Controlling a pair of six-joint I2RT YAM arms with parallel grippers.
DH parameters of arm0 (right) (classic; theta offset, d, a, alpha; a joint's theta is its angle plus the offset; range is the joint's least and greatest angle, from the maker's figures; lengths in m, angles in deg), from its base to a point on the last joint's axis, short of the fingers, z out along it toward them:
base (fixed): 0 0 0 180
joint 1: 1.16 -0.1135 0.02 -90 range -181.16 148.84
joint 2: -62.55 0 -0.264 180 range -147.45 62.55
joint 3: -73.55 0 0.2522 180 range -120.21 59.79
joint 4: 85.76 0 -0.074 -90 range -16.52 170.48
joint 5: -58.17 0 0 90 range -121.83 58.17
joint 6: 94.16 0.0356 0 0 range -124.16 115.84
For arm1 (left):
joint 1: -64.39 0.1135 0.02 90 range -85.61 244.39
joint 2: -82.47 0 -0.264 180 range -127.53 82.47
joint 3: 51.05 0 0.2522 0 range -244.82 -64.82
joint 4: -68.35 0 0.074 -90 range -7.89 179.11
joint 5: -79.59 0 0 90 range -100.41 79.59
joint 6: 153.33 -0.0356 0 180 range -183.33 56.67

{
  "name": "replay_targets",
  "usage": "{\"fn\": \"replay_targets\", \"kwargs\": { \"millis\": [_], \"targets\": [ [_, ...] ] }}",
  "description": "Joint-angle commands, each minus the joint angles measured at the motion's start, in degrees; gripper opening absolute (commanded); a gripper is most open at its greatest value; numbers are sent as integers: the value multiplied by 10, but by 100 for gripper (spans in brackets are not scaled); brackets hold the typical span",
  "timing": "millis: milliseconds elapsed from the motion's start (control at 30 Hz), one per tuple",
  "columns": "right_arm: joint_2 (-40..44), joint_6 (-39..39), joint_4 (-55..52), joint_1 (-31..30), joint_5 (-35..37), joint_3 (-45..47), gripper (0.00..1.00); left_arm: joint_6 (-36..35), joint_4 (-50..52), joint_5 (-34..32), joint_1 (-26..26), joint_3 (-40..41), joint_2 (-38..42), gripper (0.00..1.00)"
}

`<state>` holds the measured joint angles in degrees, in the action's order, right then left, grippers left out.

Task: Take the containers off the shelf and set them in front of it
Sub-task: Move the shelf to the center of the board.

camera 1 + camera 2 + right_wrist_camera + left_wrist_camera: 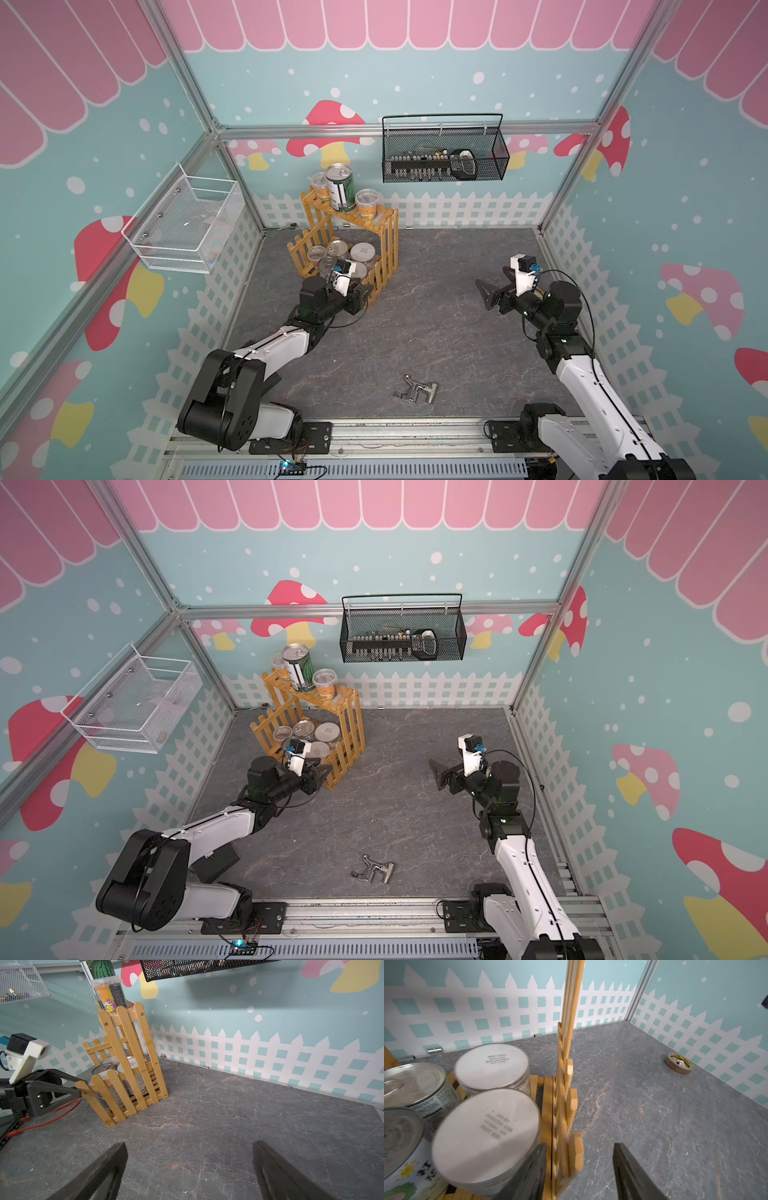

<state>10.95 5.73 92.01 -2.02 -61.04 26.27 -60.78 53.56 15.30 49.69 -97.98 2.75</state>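
Step in hand, my read: the left jaws were going for the picket side wall of the honey-yellow slatted wooden two-tier shelf (388, 243), near the far-left corner of the grey stone-pattern table (436, 316).

All eight containers were on the shelf and none stood in front of it. The lower tier held:
- two white-lidded clear round jars
- two silver pull-tab tin cans (411, 1082)
- a clear lidded plastic cup (316, 253)

The top tier held a tall green-labelled tin can (340, 187) and two orange-filled clear cups (366, 203).

Doing it well: the placement looked right. The left jaws straddled the shelf's picket side wall, one jaw inside by the near jar and the other outside over bare table. Closing there would likely grip the wood. Better to stay astride the side wall and close on it. Then keep hold of the wood and shift the shelf along the table, without toppling the containers on it.

Jaws: the left jaws were about half spread and held nothing. The inner jaw was at the jar's clear wall, but I couldn't tell if it touched. The outer jaw stood apart from the pickets. The right jaws were spread wide and empty, hovering over bare table toward the right edge, well apart from the shelf and touching nothing.
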Motion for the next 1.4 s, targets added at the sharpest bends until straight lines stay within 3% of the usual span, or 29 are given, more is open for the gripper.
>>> {"fn": "replay_targets", "kwargs": {
  "millis": [0,667,1000,1367],
  "targets": [
    [1,-7,-6,-4,8,-14,99,-3,-8,-18,-8,-21,-15,47],
    [-11,-10,5,-5,19,-10,99,-2,10,-66,-28,-41,-39,8],
    [-20,-5,14,-5,32,-14,99,26,-9,-142,-89,-31,-29,6],
    [-52,0,25,-5,52,-33,99,99,-18,-316,-236,-59,-61,6]
  ]
}}
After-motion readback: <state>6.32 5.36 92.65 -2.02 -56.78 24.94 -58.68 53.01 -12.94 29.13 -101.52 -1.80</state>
